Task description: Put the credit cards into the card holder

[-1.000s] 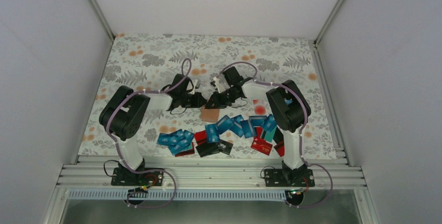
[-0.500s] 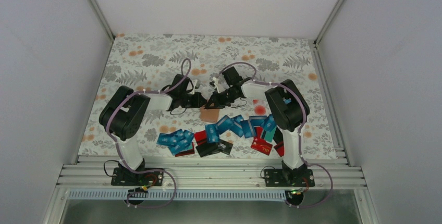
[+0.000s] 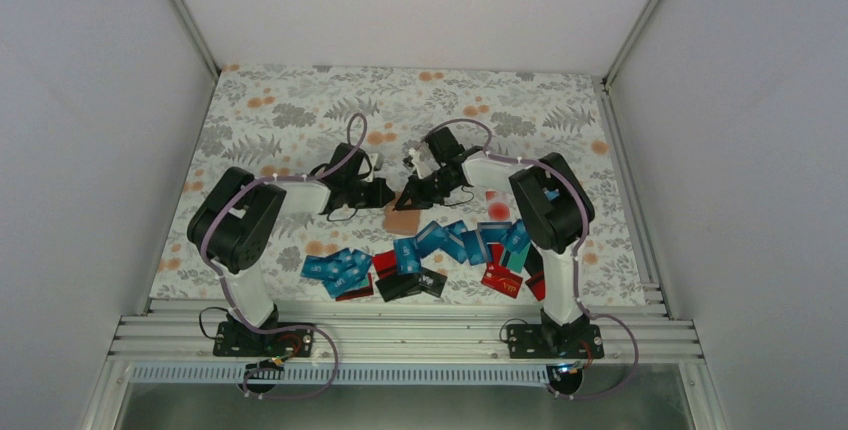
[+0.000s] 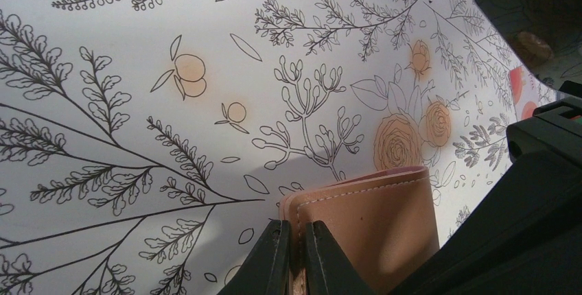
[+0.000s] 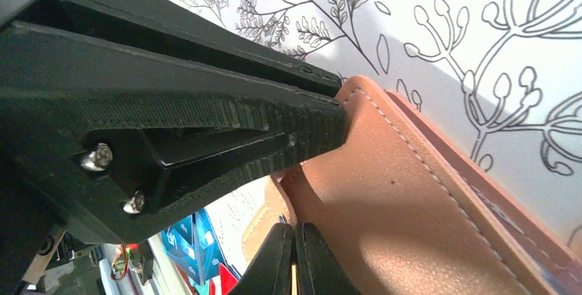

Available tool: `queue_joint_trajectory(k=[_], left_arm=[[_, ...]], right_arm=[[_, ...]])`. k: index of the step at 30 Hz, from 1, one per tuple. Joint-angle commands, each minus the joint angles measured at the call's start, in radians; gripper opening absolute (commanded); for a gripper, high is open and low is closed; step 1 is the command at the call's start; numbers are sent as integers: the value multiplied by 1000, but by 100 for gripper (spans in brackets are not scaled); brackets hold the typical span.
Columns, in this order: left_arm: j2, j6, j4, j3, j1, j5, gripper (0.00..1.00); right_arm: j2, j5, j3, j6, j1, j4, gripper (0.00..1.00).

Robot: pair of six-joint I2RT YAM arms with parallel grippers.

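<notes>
The tan-pink card holder (image 3: 403,219) lies on the flowered cloth between both grippers. In the left wrist view my left gripper (image 4: 296,226) is shut on the stitched edge of the card holder (image 4: 381,223). The right wrist view shows my right gripper (image 5: 294,229) shut on a thin inner flap of the card holder (image 5: 425,226), with the left gripper's black fingers (image 5: 206,110) pinching its corner just above. From overhead the left gripper (image 3: 387,193) and right gripper (image 3: 411,194) meet over it. The credit cards (image 3: 440,242), blue, teal, red and black, lie scattered nearer the arm bases.
Blue cards (image 3: 338,268) lie near left, black ones (image 3: 412,283) in the middle, red ones (image 3: 501,278) near right beside the right arm's base. The right arm's black body (image 4: 539,199) fills the left wrist view's right side. White walls enclose the table.
My right gripper has closed its jaws onto the card holder's flap. Both arms have stayed almost where they were, and the left grip is unchanged.
</notes>
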Motion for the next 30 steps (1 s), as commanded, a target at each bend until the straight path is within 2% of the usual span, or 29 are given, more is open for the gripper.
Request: queue_joint_trajectory(k=[1,30], left_arm=[[-17,12,-48,-17,-3,-50,7],[-13,32,-84,0,-23,-99,6]], right_arm=[[-47,31,29,12,11,-40,4],[-11,138,46,9,10,-112,4]])
